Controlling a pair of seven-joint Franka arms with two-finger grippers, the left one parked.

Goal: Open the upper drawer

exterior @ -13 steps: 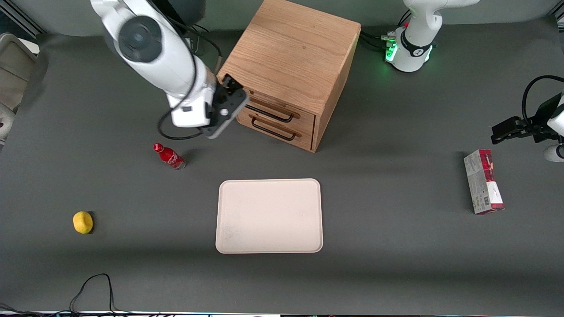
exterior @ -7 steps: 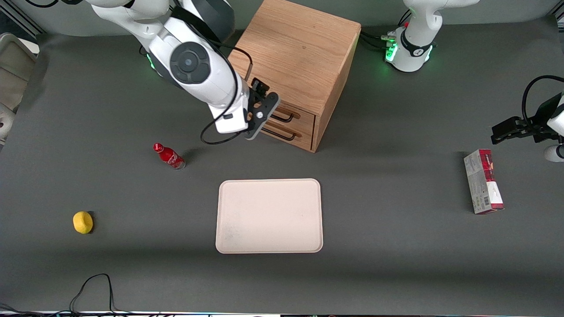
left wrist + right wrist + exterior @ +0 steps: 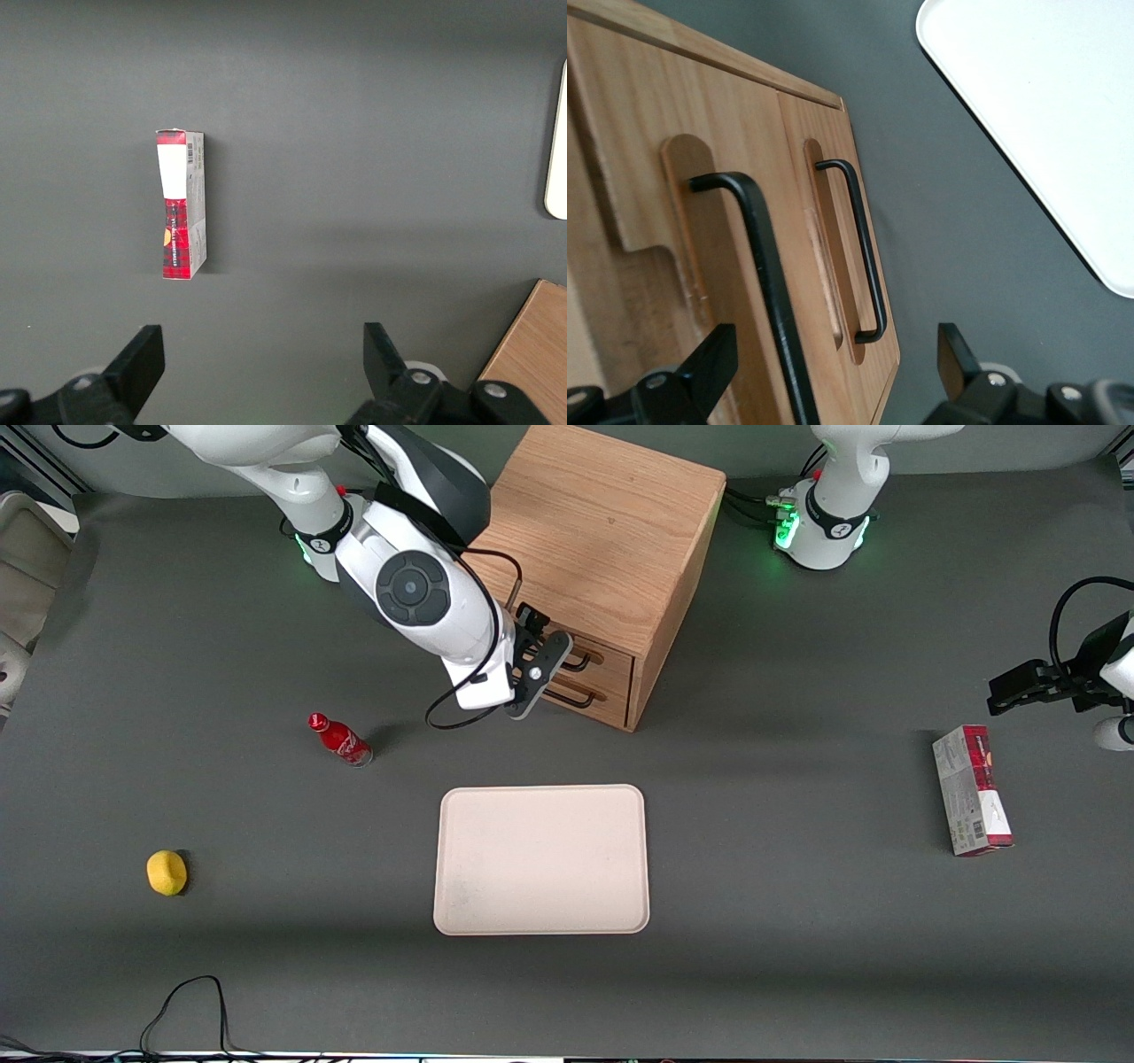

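The oak cabinet (image 3: 602, 531) stands at the back middle of the table, both drawers shut. The upper drawer (image 3: 613, 657) with its black wire handle (image 3: 580, 662) sits above the lower twin drawer (image 3: 607, 691). My right gripper (image 3: 542, 657) is open, right in front of the drawer faces and covering part of both handles. In the right wrist view the upper drawer (image 3: 638, 177) fills the left part of the frame, and its handle (image 3: 757, 257) runs between my gripper's (image 3: 833, 359) spread fingers without touching them. The lower handle (image 3: 864, 239) lies beside it.
A white tray (image 3: 540, 859) lies nearer the front camera than the cabinet; it also shows in the right wrist view (image 3: 1045, 106). A red bottle (image 3: 340, 740) and a yellow fruit (image 3: 166, 872) lie toward the working arm's end. A red-and-grey box (image 3: 970, 790) lies toward the parked arm's end.
My right gripper has moved from the cabinet's corner at the working arm's end sideways along the drawer fronts and now sits over the handles. The drawers have not moved.
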